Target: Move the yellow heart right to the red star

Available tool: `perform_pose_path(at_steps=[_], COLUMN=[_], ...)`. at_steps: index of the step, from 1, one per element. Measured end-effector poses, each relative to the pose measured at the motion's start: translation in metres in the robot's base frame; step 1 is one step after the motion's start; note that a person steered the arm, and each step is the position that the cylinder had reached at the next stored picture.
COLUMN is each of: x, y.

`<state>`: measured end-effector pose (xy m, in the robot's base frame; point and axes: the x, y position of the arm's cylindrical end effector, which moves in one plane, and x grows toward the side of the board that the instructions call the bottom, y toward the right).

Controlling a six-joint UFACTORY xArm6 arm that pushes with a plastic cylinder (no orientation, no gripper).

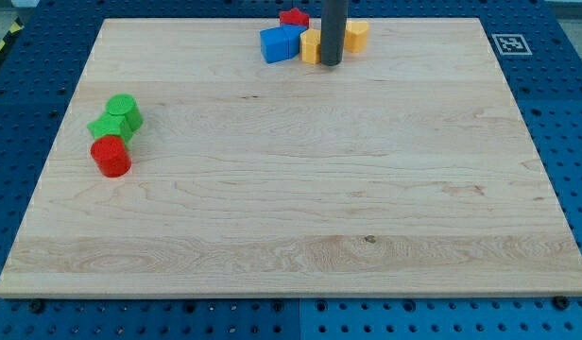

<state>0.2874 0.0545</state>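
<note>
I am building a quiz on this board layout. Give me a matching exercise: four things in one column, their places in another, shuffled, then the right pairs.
Things:
1. red cylinder block
2. blue block
3. red star block
4. my tip

Places:
A. at the view's top edge, just above the blue one
B. view's left, just below the green blocks
C. between the two yellow blocks
D. directly left of a yellow block, top of the wooden board

Pairs: 1-B, 2-D, 3-A, 4-C

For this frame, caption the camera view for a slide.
My tip between two yellow blocks, red star behind.
</note>
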Motion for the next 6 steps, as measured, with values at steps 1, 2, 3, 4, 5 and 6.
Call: perform_pose_path(at_steps=[1, 2, 3, 4, 5, 6], x=[0.0, -0.002, -0.026, -0.053, -0.052, -0.035], y=[0.035, 0.083, 0.116, 0.121, 0.121, 0.121])
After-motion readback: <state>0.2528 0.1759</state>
